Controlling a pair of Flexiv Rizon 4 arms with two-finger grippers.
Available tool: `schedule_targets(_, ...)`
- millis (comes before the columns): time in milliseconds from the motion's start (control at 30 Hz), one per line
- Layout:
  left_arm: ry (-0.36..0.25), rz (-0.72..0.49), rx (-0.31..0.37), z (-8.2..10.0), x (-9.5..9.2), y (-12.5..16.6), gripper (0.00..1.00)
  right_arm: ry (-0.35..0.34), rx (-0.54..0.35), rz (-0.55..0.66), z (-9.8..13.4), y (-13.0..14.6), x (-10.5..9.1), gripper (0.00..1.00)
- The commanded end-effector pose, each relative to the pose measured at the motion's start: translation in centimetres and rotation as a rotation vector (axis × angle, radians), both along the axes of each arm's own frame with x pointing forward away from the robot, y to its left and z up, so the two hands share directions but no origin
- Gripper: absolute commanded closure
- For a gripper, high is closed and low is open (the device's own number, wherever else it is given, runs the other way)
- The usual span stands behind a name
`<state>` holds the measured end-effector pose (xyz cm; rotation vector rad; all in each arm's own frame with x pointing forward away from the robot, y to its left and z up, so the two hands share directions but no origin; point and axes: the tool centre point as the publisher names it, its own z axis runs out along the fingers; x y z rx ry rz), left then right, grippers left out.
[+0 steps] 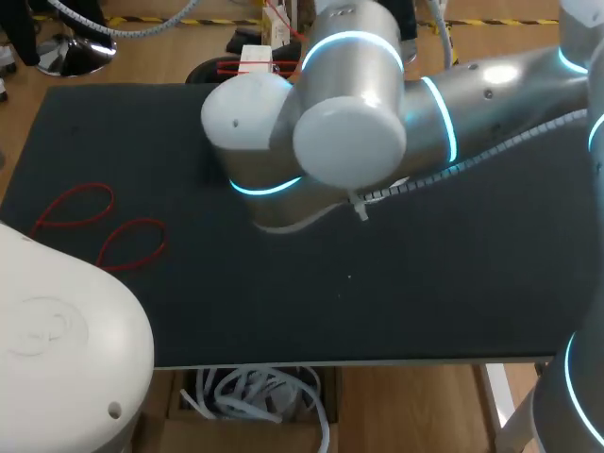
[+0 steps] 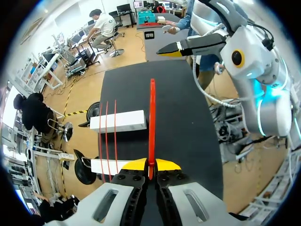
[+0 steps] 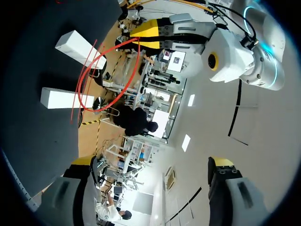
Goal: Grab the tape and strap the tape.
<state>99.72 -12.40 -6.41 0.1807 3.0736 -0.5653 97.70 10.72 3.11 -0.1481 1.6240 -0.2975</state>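
Note:
My left gripper (image 2: 151,165) is shut on a red band loop (image 2: 151,117), which sticks out ahead of it, edge-on, above the black table. Beside it lie two white blocks (image 2: 117,121) (image 2: 106,165) with thin red bands stretched across both. My right gripper (image 3: 150,162) stands open and empty, well apart from the loop. From the right wrist view the left gripper (image 3: 141,36) holds the same loop (image 3: 110,77) over the blocks (image 3: 80,47). In the head view both grippers are out of frame.
Two loose red band loops (image 1: 71,208) (image 1: 132,243) lie on the black mat (image 1: 396,302) at its left side. A white block with red bands (image 1: 255,58) shows at the mat's far edge. My right arm (image 1: 349,132) spans the middle.

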Motion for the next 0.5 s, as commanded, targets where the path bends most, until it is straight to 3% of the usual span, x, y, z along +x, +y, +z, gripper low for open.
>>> schedule_targets(33, 0.053, 0.084, 0.043, -2.1, -0.6, 2.8, 1.0, 0.014, -0.001, 0.022, 0.4, -0.4, 0.0, 0.0)
schedule_targets(200, 0.109, 0.193, 0.143, -5.0, -2.0, 8.3, 1.0, 0.014, -0.001, 0.022, 0.4, -0.4, 0.0, 0.0)
schedule_targets(500, 0.318, 0.319, 0.324, -10.6, -5.0, 18.8, 1.0, 0.014, -0.001, 0.022, 0.4, -0.4, 0.0, 0.0)
